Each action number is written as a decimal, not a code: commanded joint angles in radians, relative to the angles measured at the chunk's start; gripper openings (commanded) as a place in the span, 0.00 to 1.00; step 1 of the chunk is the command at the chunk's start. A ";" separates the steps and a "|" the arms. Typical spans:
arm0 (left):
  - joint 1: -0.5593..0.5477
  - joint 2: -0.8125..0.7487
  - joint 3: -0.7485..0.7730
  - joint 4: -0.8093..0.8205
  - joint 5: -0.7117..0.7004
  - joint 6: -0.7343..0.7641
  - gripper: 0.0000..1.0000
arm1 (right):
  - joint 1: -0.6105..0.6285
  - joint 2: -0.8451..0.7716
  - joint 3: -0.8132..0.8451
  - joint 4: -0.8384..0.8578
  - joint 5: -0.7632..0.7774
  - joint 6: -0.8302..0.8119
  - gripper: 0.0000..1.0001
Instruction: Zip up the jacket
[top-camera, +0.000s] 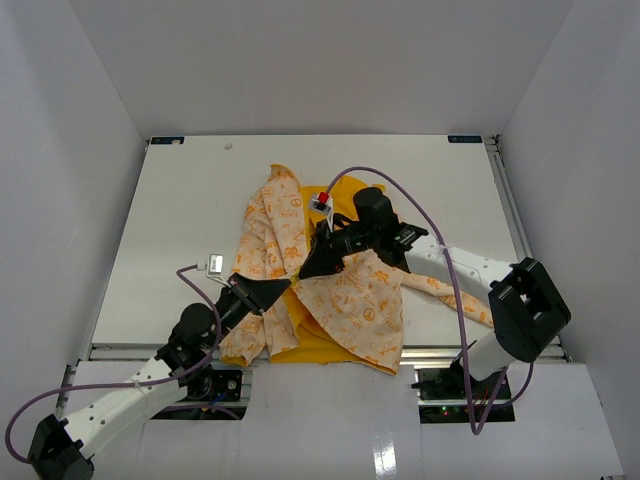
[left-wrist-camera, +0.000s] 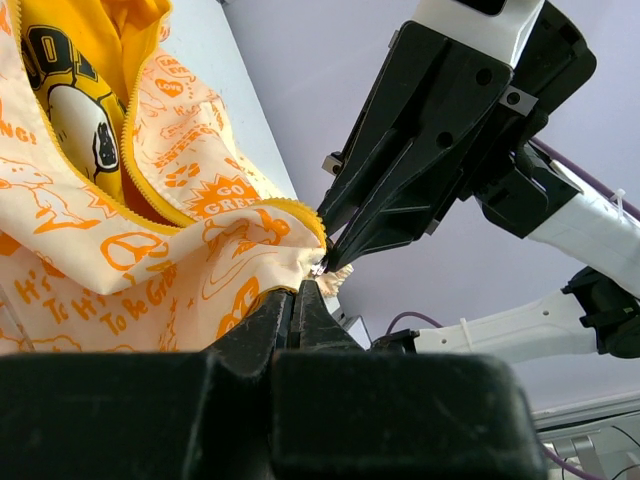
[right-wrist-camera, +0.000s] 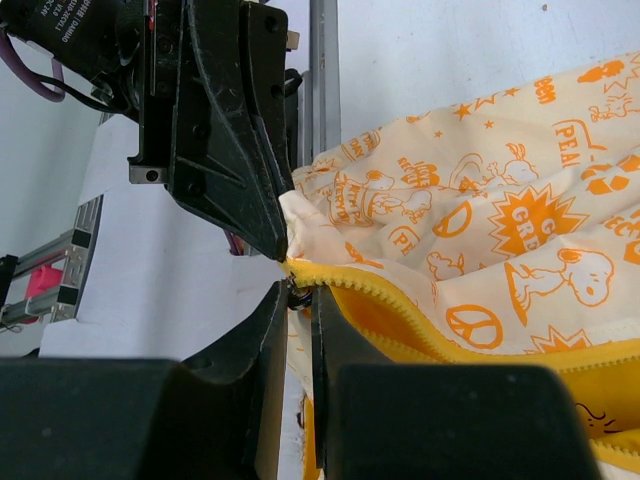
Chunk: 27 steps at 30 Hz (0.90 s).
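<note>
The jacket (top-camera: 360, 310) lies open in the middle of the table, cream with orange print, yellow lining showing. My left gripper (top-camera: 283, 289) is shut on the cream fabric at the jacket's bottom corner (left-wrist-camera: 290, 262), right by the end of the yellow zipper (left-wrist-camera: 200, 215). My right gripper (top-camera: 308, 270) meets it tip to tip. In the right wrist view its jaws (right-wrist-camera: 300, 293) are closed on a small dark metal slider at the end of the yellow zipper teeth (right-wrist-camera: 400, 300). The left fingers (right-wrist-camera: 260, 200) hang just above it. The zipper is open along its length.
The white table (top-camera: 180, 220) is walled on three sides by white panels. A metal rail (top-camera: 440, 352) runs along the near edge. Purple cables (top-camera: 440, 250) loop over the right arm. One sleeve (top-camera: 455, 300) lies under the right arm.
</note>
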 joint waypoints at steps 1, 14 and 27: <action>0.002 -0.011 -0.086 -0.074 0.023 0.018 0.00 | -0.073 0.007 0.073 0.015 0.020 -0.023 0.08; 0.002 -0.036 -0.046 -0.183 0.061 -0.014 0.00 | -0.142 0.107 0.127 0.012 -0.042 -0.037 0.08; 0.001 -0.121 0.019 -0.538 0.041 -0.127 0.00 | -0.144 0.171 0.017 0.201 -0.096 0.062 0.08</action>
